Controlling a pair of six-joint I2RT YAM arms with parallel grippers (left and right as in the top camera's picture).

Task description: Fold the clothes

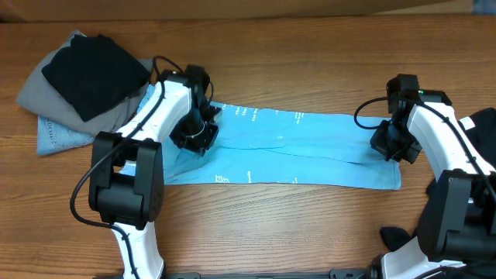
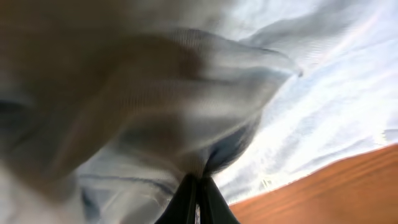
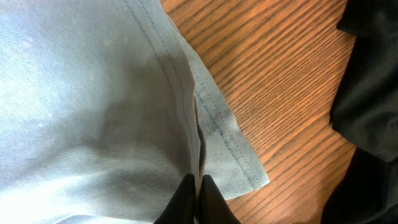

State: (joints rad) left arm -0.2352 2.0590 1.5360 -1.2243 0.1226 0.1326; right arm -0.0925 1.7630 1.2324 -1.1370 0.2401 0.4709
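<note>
A light blue garment lies stretched across the middle of the wooden table, folded lengthwise into a long band. My left gripper is shut on its left end; in the left wrist view the jaws pinch bunched pale fabric. My right gripper is shut on the right end; in the right wrist view the jaws pinch a fold of the blue cloth near its hemmed corner.
A pile of clothes sits at the far left: a black garment on a grey one over denim. Another black garment lies at the right edge; it also shows in the right wrist view.
</note>
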